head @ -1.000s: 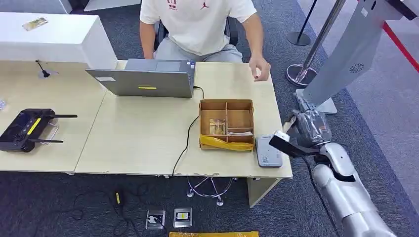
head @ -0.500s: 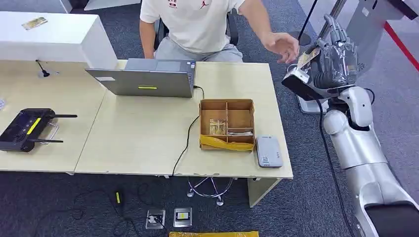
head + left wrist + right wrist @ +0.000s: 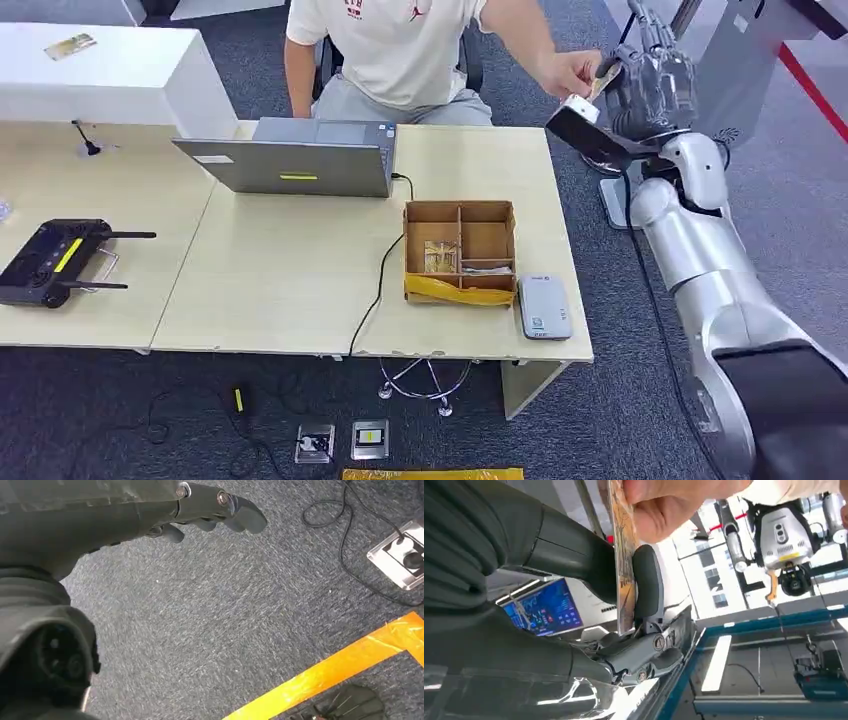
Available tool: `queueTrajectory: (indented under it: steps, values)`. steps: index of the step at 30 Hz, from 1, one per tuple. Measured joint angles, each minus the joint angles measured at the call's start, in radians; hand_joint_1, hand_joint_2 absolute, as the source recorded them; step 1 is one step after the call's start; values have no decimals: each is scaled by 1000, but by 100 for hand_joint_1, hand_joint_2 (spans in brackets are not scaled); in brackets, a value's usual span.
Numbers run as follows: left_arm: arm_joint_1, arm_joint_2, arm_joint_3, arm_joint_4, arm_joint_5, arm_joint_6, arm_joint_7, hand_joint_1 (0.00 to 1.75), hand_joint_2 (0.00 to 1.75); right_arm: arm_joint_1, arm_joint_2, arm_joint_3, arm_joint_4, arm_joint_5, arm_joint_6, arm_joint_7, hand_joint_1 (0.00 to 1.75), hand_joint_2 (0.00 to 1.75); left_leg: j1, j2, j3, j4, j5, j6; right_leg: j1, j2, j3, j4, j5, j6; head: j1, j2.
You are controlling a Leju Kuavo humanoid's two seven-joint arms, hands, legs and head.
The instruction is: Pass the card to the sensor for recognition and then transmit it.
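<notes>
My right hand point(image 3: 652, 88) is raised beyond the desk's far right corner and pinches a card point(image 3: 604, 80) upright between thumb and a finger point(image 3: 647, 580). The card point(image 3: 624, 555) has a brownish printed face. The seated person's hand point(image 3: 570, 72) reaches over and holds the card's other end, with their fingers point(image 3: 664, 505) closed on its edge. The grey card sensor point(image 3: 543, 307) lies flat on the desk's front right corner, apart from my hand. My left hand point(image 3: 200, 505) hangs over the carpet, fingers apart and holding nothing.
A cardboard divided box point(image 3: 459, 250) with small items sits beside the sensor. A laptop point(image 3: 300, 160) with its cable is in front of the person, and a black controller point(image 3: 50, 262) lies far left. A grey kiosk stand point(image 3: 720, 110) rises behind my right hand.
My right arm rose from beside the sensor to head height at the desk's far right. The person's hand reached across and now grips the card I hold.
</notes>
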Motion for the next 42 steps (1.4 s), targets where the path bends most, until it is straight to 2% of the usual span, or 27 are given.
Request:
queueTrajectory:
  steps: [2,3,4,5,6,14,19,26,30,32,34,42]
  values:
    - [0,0,-1,0,1,0,0,0,0,-9,10,7,27,0,3,0,175,175,0,0,0,0,0,0,0,0,0,0,0,0,0,0]
    - [0,0,-3,0,2,0,0,0,0,-12,15,9,38,0,4,0,159,175,0,0,0,0,0,0,0,0,0,0,0,0,0,0]
    - [0,0,-6,0,2,0,0,0,0,-14,20,13,48,1,5,0,152,175,0,0,0,0,0,0,0,0,0,0,0,0,0,0]
    - [0,0,-7,0,2,0,0,0,0,-16,23,14,55,1,5,-1,10,175,0,0,0,0,0,0,0,0,0,0,0,0,0,0]
    - [0,0,-7,0,2,-1,0,0,0,-17,26,16,64,0,5,-1,0,175,0,-1,0,0,0,0,0,0,0,0,0,0,0,0]
    - [0,0,-8,0,11,-3,0,0,0,-20,51,23,129,-29,-32,-7,0,175,0,0,0,0,0,0,0,0,0,0,0,0,0,0]
    - [0,4,-8,0,21,-8,0,0,0,-20,54,32,137,-83,-17,-13,0,175,0,0,0,0,0,0,0,0,0,0,0,0,0,0]
    - [2,4,-8,0,44,-19,1,0,0,42,56,33,74,-300,162,33,0,175,0,0,1,0,0,0,0,0,0,0,0,0,0,0]
    - [4,4,-8,0,58,-21,1,0,0,129,41,32,-27,-433,271,65,0,175,0,0,1,0,0,0,0,0,0,-1,0,0,0,0]
    - [4,4,-8,0,68,-19,1,0,0,184,27,27,-95,-539,360,86,0,175,0,0,1,0,0,0,0,0,0,-1,0,0,0,0]
    - [7,4,-8,0,75,-18,1,0,0,246,10,21,-172,-607,414,100,0,175,0,0,1,0,0,0,0,0,0,-1,0,0,0,0]
    - [9,2,-8,0,85,-20,1,0,0,428,-26,-1,-369,-659,486,145,0,175,0,1,1,0,0,0,0,1,0,-1,0,0,0,0]
